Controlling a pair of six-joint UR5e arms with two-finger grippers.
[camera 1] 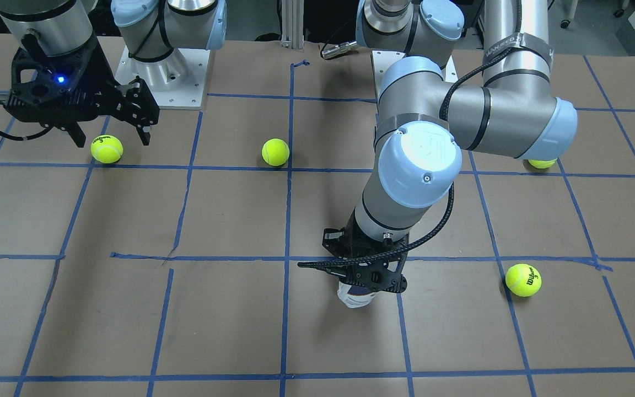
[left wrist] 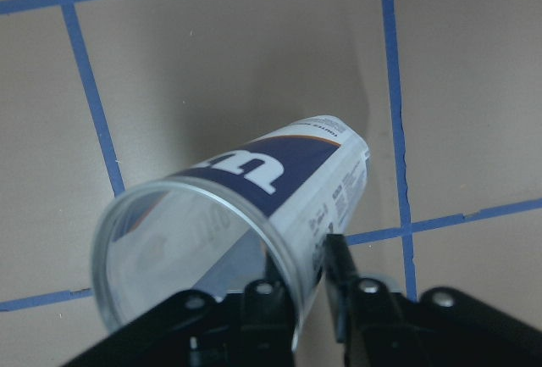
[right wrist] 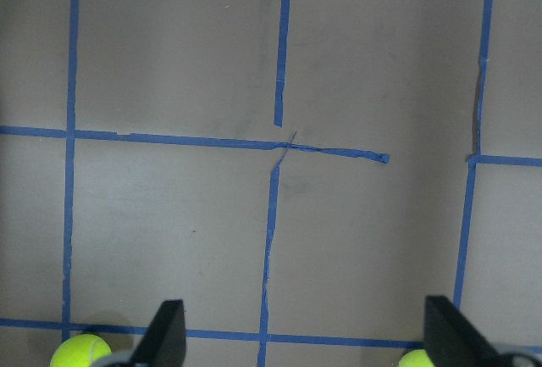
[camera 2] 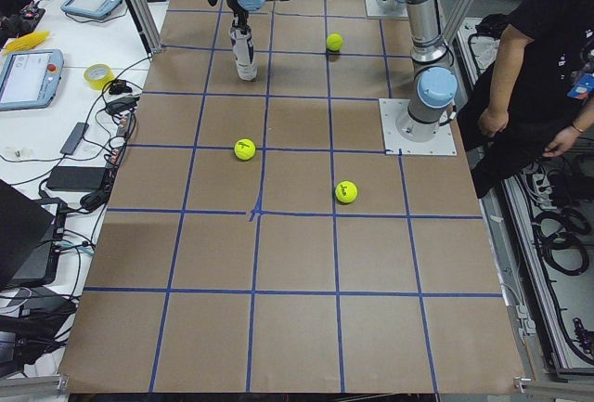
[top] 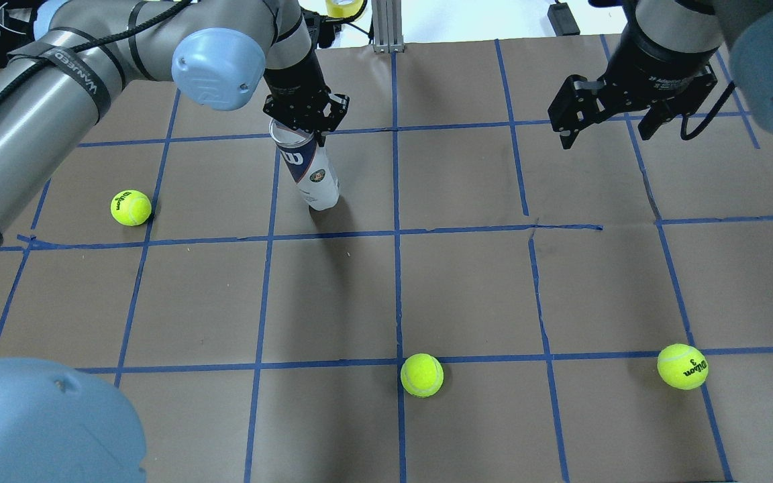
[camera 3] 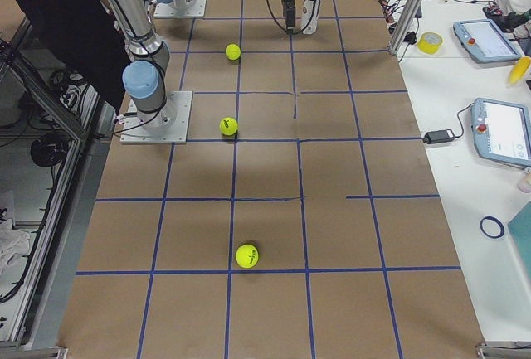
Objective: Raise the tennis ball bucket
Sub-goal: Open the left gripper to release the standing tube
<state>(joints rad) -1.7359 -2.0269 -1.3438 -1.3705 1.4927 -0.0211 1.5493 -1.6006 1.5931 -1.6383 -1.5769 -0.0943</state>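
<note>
The tennis ball bucket (top: 311,173) is a clear tube with a white and navy "W" label, open end up and tilted. My left gripper (top: 302,114) is shut on its top rim, one finger inside and one outside, as the left wrist view (left wrist: 292,299) shows on the bucket (left wrist: 279,189). In the front view the left gripper (camera 1: 370,275) hides most of the bucket (camera 1: 355,298). I cannot tell whether its lower end touches the table. My right gripper (top: 606,134) is open and empty, far to the right, high over the table.
Yellow-green tennis balls lie on the blue-taped brown table: one left of the bucket (top: 131,207), one at the near middle (top: 421,374), one at the near right (top: 682,366). A person (camera 2: 548,68) stands beside the robot's base.
</note>
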